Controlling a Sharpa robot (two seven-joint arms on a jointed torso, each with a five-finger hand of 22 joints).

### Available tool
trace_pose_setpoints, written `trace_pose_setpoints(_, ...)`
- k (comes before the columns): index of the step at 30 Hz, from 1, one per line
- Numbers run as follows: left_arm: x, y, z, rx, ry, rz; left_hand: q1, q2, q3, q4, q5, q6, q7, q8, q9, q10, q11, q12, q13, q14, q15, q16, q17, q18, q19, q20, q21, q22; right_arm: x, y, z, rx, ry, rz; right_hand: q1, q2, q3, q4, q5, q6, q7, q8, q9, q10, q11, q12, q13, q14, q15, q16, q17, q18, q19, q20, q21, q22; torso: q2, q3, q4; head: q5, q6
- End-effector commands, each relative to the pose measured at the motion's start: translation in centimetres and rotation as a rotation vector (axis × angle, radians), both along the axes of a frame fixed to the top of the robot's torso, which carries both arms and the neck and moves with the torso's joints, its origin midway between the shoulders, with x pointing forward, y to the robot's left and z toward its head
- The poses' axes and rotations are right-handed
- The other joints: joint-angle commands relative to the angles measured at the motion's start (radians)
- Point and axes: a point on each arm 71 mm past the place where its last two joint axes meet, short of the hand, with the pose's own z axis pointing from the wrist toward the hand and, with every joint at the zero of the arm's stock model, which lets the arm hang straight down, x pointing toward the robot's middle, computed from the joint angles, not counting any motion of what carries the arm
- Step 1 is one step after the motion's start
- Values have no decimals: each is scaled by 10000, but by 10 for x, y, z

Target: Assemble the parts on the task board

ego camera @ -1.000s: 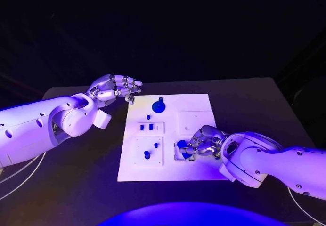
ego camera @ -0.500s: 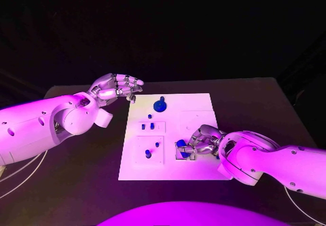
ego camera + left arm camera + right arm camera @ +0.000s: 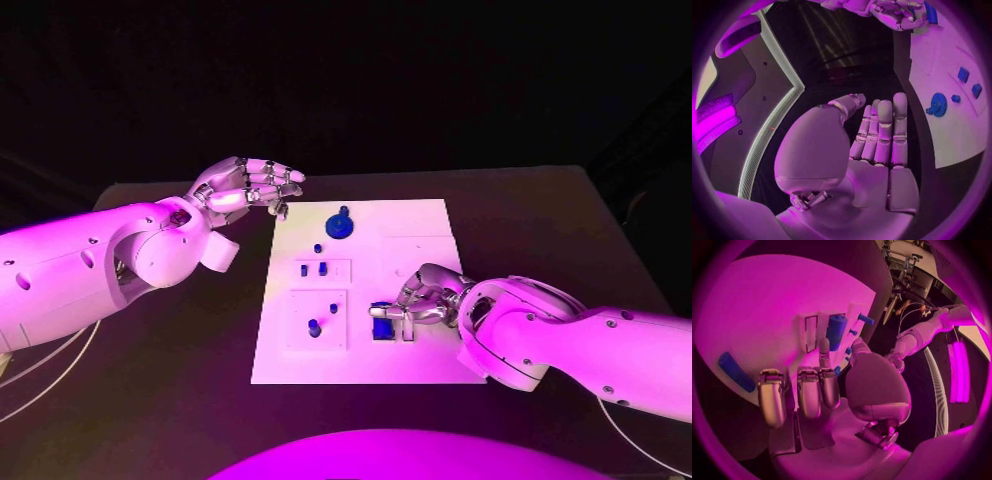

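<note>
right hand [image 3: 418,305]: fingers curled, one fingertip on a small blue block-shaped part [image 3: 384,325] at its slot near the flat white task board [image 3: 433,215] edge, likely for seating.
left hand [image 3: 245,185]: fingers curled, empty, parked clear off the board's far corner above the black table [image 3: 548,200].

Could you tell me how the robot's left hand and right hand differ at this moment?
The left hand hovers off the task board's far left corner, while the right hand is over the board near its right edge. The left hand holds nothing, fingers lightly curled but apart; the right hand has one fingertip on a blue part at a recess. Both are silver hands on white arms.
</note>
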Motion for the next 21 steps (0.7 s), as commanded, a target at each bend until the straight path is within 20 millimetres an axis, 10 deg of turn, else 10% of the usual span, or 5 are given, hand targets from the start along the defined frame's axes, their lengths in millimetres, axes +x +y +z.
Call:
trace_pose_setpoints(1, -1, -2, 0, -130, 15, -150, -54, 10, -2, 42, 61, -65, -35, 38, -11, -90, 5, 50, -13, -44, 49, -28, 3, 154, 25, 40, -66, -13, 0, 4, 2, -347, -638, 720, -328, -93, -180, 10, -223, -119, 6, 54, 21, 908, -46, -82, 2424, 1044, -23, 33, 2632, -141, 1046, -74, 45, 2629, -2, 1, 3, 15, -8)
trace_pose_setpoints(7, -1, -1, 0, -124, 17, -134, -54, 10, -2, 42, 61, -65, -35, 38, -11, -90, 5, 50, -13, -44, 49, -28, 3, 154, 25, 40, -66, -13, -1, 6, 3, -490, -925, 992, -586, -295, -318, 16, -609, -151, 11, 83, 40, 889, -42, -116, 2403, 1044, -19, 33, 2632, -141, 1046, -69, 45, 2629, -1, 4, 5, 8, 1)
trace_pose_setpoints(21, -2, 1, 0, -116, 14, -97, -54, 10, -2, 42, 61, -65, -35, 38, -11, -90, 5, 50, -13, -44, 49, -28, 3, 154, 25, 40, -66, -13, -13, -12, 16, 233, -1678, 768, 1086, 316, 200, -52, 371, -218, -10, 209, 78, 950, -62, -24, 2482, 1044, -34, 33, 2632, -141, 1046, -78, 45, 2629, -15, 10, -20, 16, 42)
